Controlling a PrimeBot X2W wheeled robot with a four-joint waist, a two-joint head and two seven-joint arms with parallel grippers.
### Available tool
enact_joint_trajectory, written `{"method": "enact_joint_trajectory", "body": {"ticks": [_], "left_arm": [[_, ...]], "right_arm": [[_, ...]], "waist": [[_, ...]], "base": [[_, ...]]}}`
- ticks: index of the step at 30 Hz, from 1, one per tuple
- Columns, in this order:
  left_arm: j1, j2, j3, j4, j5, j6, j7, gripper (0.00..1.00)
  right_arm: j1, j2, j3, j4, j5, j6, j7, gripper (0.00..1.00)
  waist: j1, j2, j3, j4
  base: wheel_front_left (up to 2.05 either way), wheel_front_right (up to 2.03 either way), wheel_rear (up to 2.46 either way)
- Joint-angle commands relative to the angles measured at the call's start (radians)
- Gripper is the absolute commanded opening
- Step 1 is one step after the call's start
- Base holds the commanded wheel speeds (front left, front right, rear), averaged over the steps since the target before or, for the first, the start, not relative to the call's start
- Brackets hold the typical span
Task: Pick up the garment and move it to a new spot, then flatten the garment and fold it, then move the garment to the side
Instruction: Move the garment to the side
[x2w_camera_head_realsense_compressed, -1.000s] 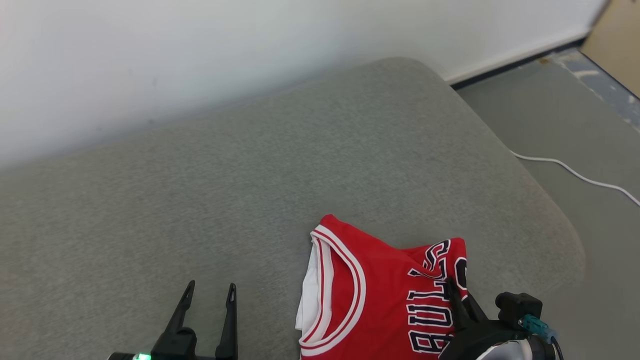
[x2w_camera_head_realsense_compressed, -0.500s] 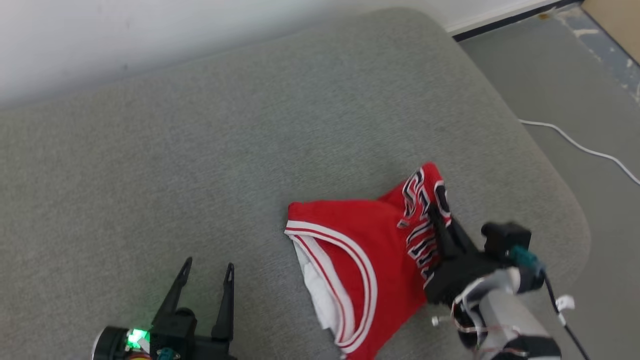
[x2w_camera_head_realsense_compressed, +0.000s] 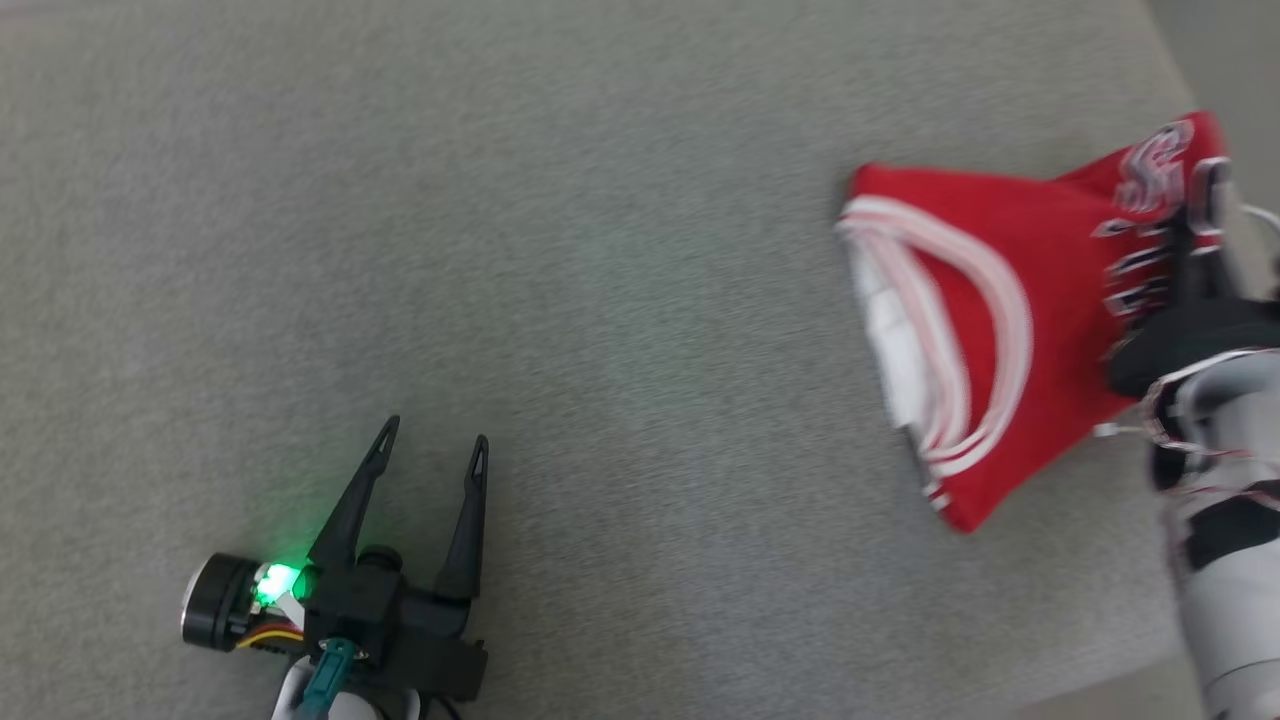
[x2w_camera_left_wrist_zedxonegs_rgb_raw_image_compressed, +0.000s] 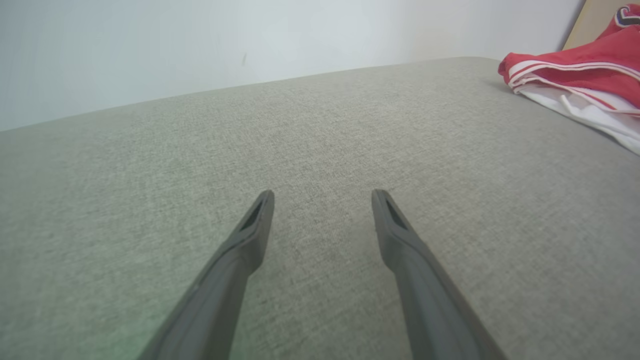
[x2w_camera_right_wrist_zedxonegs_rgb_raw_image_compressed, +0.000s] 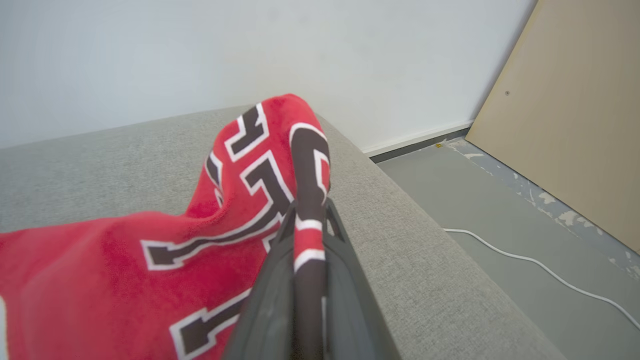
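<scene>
The garment (x2w_camera_head_realsense_compressed: 1000, 300) is a folded red jersey with white trim and dark lettering, lying at the right of the grey cushion (x2w_camera_head_realsense_compressed: 600, 250). My right gripper (x2w_camera_head_realsense_compressed: 1195, 235) is shut on a pinched fold of the garment (x2w_camera_right_wrist_zedxonegs_rgb_raw_image_compressed: 280, 165), which stands up in a peak above the cushion. In the left wrist view the garment (x2w_camera_left_wrist_zedxonegs_rgb_raw_image_compressed: 575, 80) shows at the far upper right. My left gripper (x2w_camera_head_realsense_compressed: 430, 450) is open over bare cushion at the lower left, well apart from the cloth, and its fingers (x2w_camera_left_wrist_zedxonegs_rgb_raw_image_compressed: 250, 240) hold nothing.
A white wall (x2w_camera_right_wrist_zedxonegs_rgb_raw_image_compressed: 200, 50) rises behind the cushion. To the right lie the grey floor (x2w_camera_right_wrist_zedxonegs_rgb_raw_image_compressed: 500, 225), a white cable (x2w_camera_right_wrist_zedxonegs_rgb_raw_image_compressed: 525, 262) and a leaning tan board (x2w_camera_right_wrist_zedxonegs_rgb_raw_image_compressed: 575, 125). The cushion's right edge (x2w_camera_right_wrist_zedxonegs_rgb_raw_image_compressed: 425, 260) runs close beside my right gripper.
The head camera has tilted down and swung left, so the wall has all but left its view. My right gripper has lifted and pulled its pinched part of the garment away from me; the left stays open.
</scene>
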Motion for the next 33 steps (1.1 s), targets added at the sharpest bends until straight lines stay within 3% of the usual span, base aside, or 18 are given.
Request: {"method": "enact_joint_trajectory", "body": {"ticks": [1,11,14,21,25,33], "left_arm": [[-0.013,0.028,0.007,0.001,0.005,0.012,-0.001,1.00],[-0.006,0.066,0.013,-0.009,-0.009,0.045,0.005,1.00],[-0.010,0.064,0.006,-0.008,-0.013,0.051,0.005,1.00],[0.009,0.040,-0.004,-0.007,-0.037,0.061,0.004,1.00],[0.025,0.023,0.002,-0.010,-0.050,0.066,0.001,1.00],[0.088,0.001,0.028,-0.011,-0.064,0.069,-0.001,1.00]], "right_arm": [[-0.033,-0.034,-0.074,0.024,-0.052,-0.002,0.000,0.00],[-0.095,-0.107,-0.339,0.012,-0.320,-0.002,-0.001,0.00],[-0.096,-0.118,-0.412,0.024,-0.416,-0.002,0.000,1.00],[-0.090,-0.097,-0.535,-0.046,-0.572,-0.002,0.000,1.00],[-0.066,-0.078,-0.471,-0.090,-0.537,-0.002,0.000,1.00],[0.108,-0.007,-0.252,-0.225,-0.329,-0.002,0.000,1.00]], "waist": [[-0.0001,-0.0001,0.091,0.094],[-0.0001,-0.0001,0.104,0.109],[-0.0001,-0.0001,0.097,0.113],[-0.0001,-0.0001,0.039,0.124],[-0.0001,-0.0001,-0.016,0.131],[-0.0001,-0.0001,-0.142,0.162]], "base": [[0.00,0.00,0.00],[0.00,0.00,0.00],[0.00,0.00,0.00],[0.00,0.00,0.00],[0.00,0.00,0.00],[0.00,0.00,0.00]]}}
